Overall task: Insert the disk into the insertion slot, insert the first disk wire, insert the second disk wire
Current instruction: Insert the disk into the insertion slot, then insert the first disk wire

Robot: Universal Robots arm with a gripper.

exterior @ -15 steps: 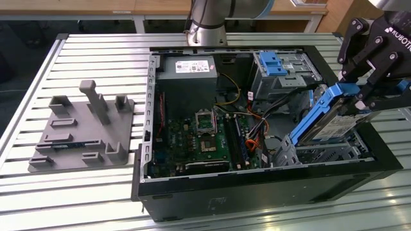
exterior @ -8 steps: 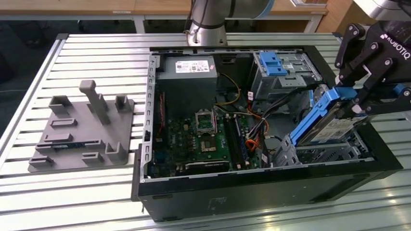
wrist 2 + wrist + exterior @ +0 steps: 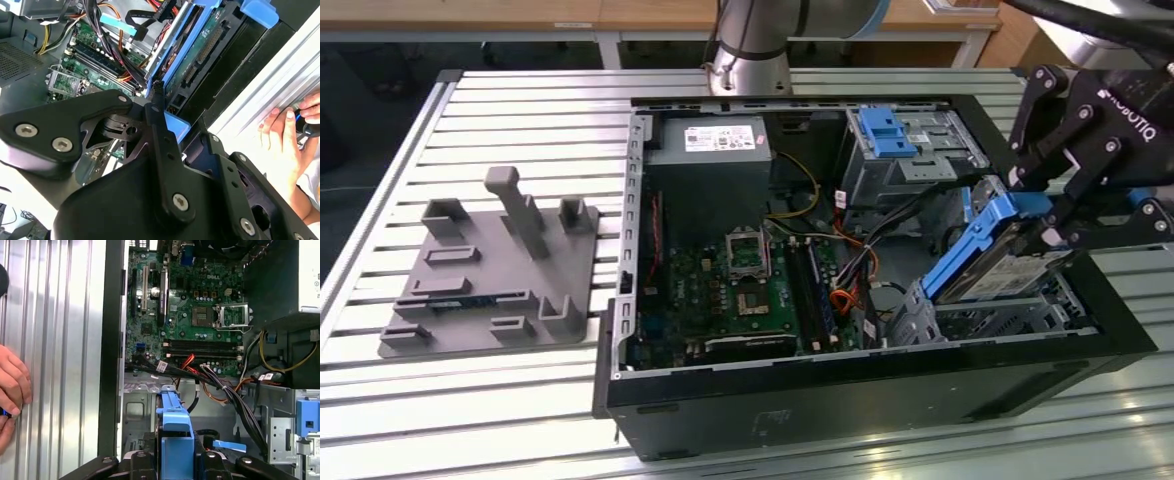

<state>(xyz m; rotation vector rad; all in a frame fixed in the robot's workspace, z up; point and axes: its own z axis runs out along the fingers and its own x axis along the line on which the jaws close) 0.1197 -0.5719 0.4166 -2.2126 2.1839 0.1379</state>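
My black gripper (image 3: 1047, 215) is shut on the blue carrier handle (image 3: 1010, 208) of the disk (image 3: 987, 262). The disk hangs steeply tilted, its lower end dipping into the insertion slot (image 3: 987, 320), a low silver perforated cage at the case's front corner on the exterior view's right. In the first wrist view the blue handle (image 3: 175, 422) sits between my fingers (image 3: 135, 462), above the cage (image 3: 136, 407). The second wrist view shows the disk's circuit-board underside (image 3: 200, 50) and the blue carrier (image 3: 175, 125) in the jaws. Loose cables (image 3: 235, 405) lie beside the cage; which are disk wires I cannot tell.
A taller grey cage with a blue latch (image 3: 897, 135) stands behind the slot. The motherboard (image 3: 747, 280) covers part of the case floor, with the power supply (image 3: 707, 140) at the back. A grey fixture plate (image 3: 494, 270) lies on the slatted table. A person's hand (image 3: 290, 125) rests beside the case.
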